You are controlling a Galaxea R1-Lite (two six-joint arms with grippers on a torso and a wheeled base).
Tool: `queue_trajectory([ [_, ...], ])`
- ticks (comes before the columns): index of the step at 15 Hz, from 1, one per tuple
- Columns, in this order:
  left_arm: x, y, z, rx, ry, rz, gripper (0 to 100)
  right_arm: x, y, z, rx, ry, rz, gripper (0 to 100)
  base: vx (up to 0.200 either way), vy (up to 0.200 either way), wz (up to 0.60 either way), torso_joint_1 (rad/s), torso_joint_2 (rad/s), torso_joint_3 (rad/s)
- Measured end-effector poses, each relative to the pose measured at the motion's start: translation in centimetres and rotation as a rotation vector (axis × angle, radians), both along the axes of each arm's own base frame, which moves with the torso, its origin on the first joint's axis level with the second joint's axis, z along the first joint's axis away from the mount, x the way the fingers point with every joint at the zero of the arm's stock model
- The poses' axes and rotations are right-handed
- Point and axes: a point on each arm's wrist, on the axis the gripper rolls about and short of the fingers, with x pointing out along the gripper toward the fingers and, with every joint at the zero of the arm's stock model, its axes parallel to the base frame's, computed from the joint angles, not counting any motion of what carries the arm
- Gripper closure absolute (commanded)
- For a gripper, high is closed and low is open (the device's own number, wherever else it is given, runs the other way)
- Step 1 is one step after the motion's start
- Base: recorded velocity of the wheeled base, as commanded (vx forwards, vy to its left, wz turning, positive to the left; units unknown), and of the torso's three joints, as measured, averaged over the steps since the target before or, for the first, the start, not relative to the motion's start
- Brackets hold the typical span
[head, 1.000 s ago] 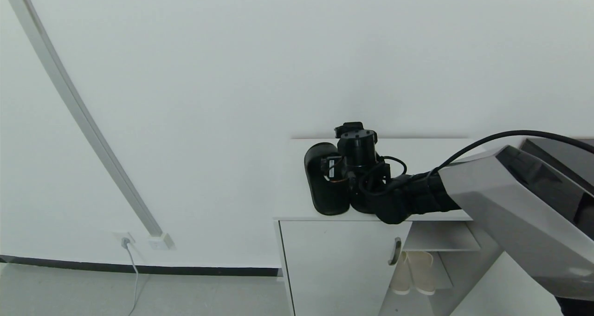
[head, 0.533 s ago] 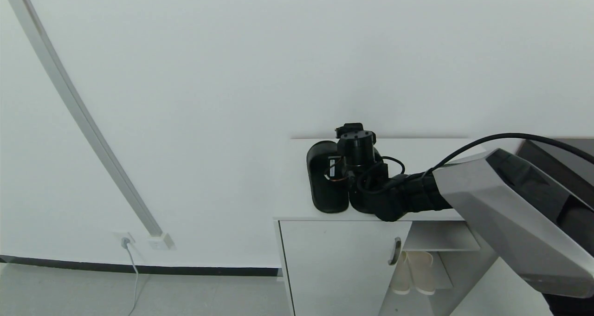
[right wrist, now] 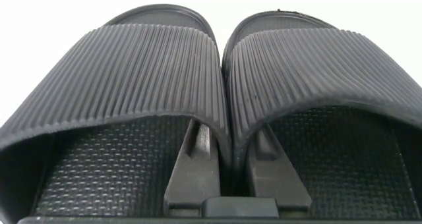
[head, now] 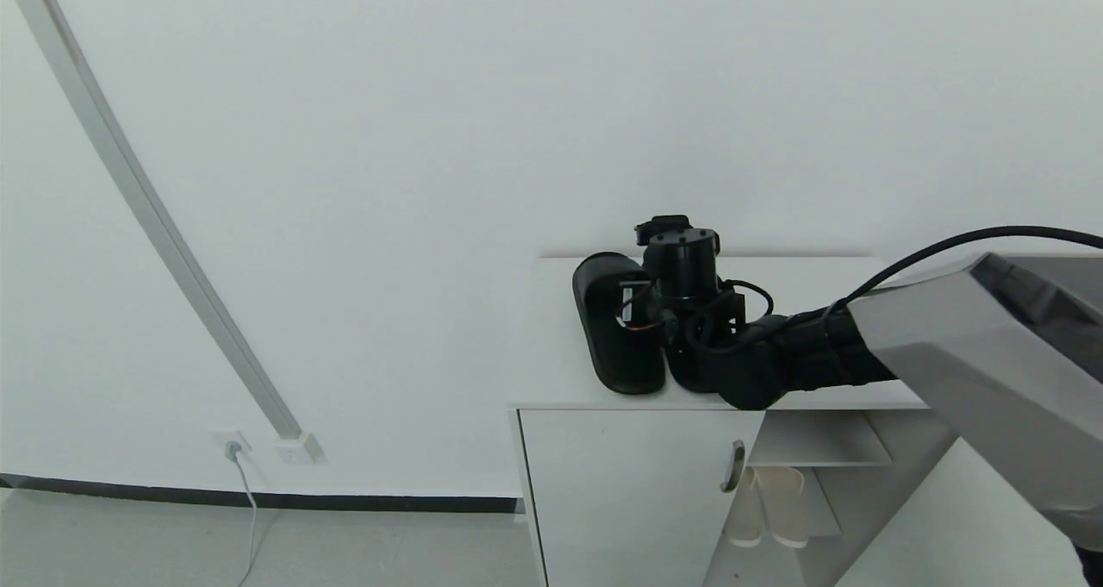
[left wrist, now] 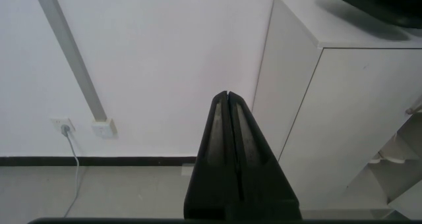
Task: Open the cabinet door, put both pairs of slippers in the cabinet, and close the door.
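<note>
My right gripper [right wrist: 227,145] pinches the 2 black slippers [head: 616,324] together, soles down over the cabinet [head: 638,483] top, toes away from my wrist. My left gripper [left wrist: 227,100] is pressed closed, holding nothing.

We see the black slippers [head: 616,328] soles down atop the white cabinet [head: 551,371], and pale slippers [head: 771,505] upright on its lower shelf [head: 820,511].

The black slippers [right wrist: 132,72] bore fine parallel ribbing across their straps and a small pebbled grid on their footbeds, the cabinet [head: 620,492] was plain white with a grey handle [head: 733,466], and the pale cream slippers [head: 771,505] were unpatterned.
</note>
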Motion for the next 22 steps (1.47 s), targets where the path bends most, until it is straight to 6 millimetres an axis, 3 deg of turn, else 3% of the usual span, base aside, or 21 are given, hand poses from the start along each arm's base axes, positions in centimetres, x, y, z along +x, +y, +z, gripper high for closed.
queue_trajectory([
  [4,0.0,0.0,0.0,0.000,0.000,0.000,100,-4.8,-2.5,0.6,-0.018,0.046,0.097,100,0.000,0.000,0.00,0.000,0.00,0.000],
  [9,0.0,0.0,0.0,0.000,0.000,0.000,100,-11.2,-6.9,0.2,0.012,0.046,0.250,100,0.000,0.000,0.00,0.000,0.00,0.000],
  [13,0.0,0.0,0.0,0.000,0.000,-0.001,100,-15.1,-9.3,0.8,-0.015,0.018,0.416,100,0.000,0.000,0.00,0.000,0.00,0.000],
  [15,0.0,0.0,0.0,0.000,0.000,-0.002,100,-16.3,-9.5,1.0,-0.019,0.013,0.439,100,0.000,0.000,0.00,0.000,0.00,0.000],
  [22,0.0,0.0,0.0,0.000,0.000,-0.001,100,-17.0,-9.8,0.8,-0.025,0.023,0.444,100,0.000,0.000,0.00,0.000,0.00,0.000],
])
